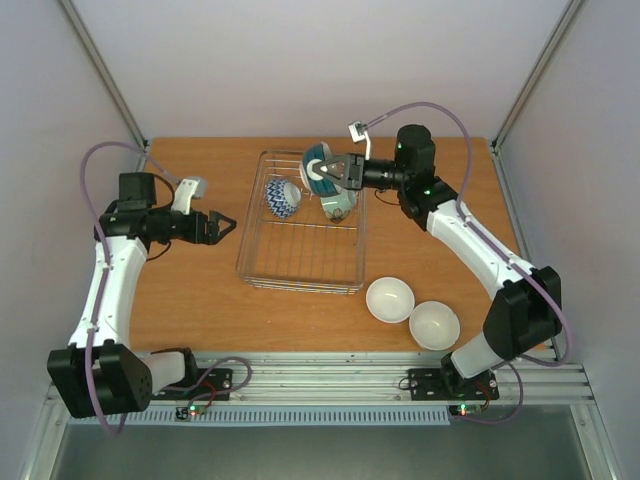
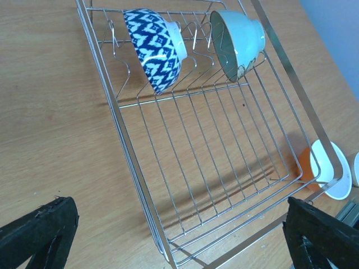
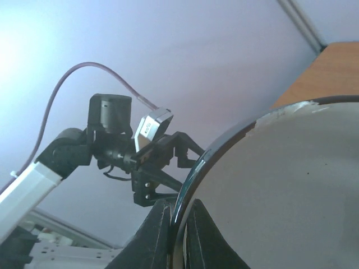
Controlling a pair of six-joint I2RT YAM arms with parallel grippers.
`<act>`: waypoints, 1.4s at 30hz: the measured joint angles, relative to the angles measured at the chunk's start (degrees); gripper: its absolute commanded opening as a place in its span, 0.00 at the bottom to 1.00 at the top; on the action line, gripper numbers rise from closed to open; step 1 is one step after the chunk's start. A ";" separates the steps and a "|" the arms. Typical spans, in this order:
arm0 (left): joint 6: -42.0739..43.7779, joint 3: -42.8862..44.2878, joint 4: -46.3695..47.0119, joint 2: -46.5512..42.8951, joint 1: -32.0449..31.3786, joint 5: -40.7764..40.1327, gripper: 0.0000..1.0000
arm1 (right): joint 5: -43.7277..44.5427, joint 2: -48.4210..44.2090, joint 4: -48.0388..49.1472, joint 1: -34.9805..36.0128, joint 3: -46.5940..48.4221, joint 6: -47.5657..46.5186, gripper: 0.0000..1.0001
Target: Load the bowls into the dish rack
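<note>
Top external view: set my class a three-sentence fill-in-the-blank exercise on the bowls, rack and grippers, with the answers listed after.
1. The silver wire dish rack holds a blue-white patterned round bowl and a mint green round bowl: ___ bowls altogether.
2. The right gripper holds a dark-rimmed round bowl above the ___.
3. The left gripper is open and holds ___.
Answers: two; rack; nothing.

Camera layout.
Overhead above near edge, looking down; left wrist close over shared rectangular silver wire dish rack (image 2: 213, 157); right wrist hard against dark-rimmed pale bowl (image 3: 280, 196), facing left edge.
</note>
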 measured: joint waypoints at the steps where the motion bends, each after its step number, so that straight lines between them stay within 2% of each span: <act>1: -0.11 0.00 0.04 -0.26 0.00 0.11 0.99 | -0.98 0.50 1.75 -0.04 -0.42 1.51 0.03; 7: -1.20 1.03 0.37 -0.50 0.00 1.07 0.99 | -5.57 4.13 12.90 -0.07 -2.03 10.86 0.03; 9: -1.73 1.88 0.50 -0.50 0.00 1.40 0.99 | -6.12 4.70 13.62 0.26 -2.03 12.04 0.03; 11: -1.99 2.51 0.76 -0.50 0.00 1.44 1.00 | -5.64 4.48 10.10 0.79 -1.62 10.10 0.04; 15: -2.19 3.32 0.87 -0.22 0.00 1.14 0.99 | 0.15 3.58 -6.12 5.29 2.27 -1.86 0.05; 21: -2.84 6.05 0.90 2.86 0.00 0.46 0.99 | 2.93 1.70 -15.91 9.38 3.23 -8.96 0.05; 27: -3.85 8.28 1.27 4.35 0.00 0.07 0.99 | 14.93 3.45 -29.18 14.29 9.40 -17.00 0.07; 34: -5.01 8.41 2.91 4.35 0.00 -1.57 0.99 | 27.63 8.11 -40.26 26.36 14.64 -23.98 0.07; 42: -5.18 7.76 3.85 4.17 0.00 -1.90 0.99 | 40.33 19.17 -44.37 25.57 16.24 -25.92 0.06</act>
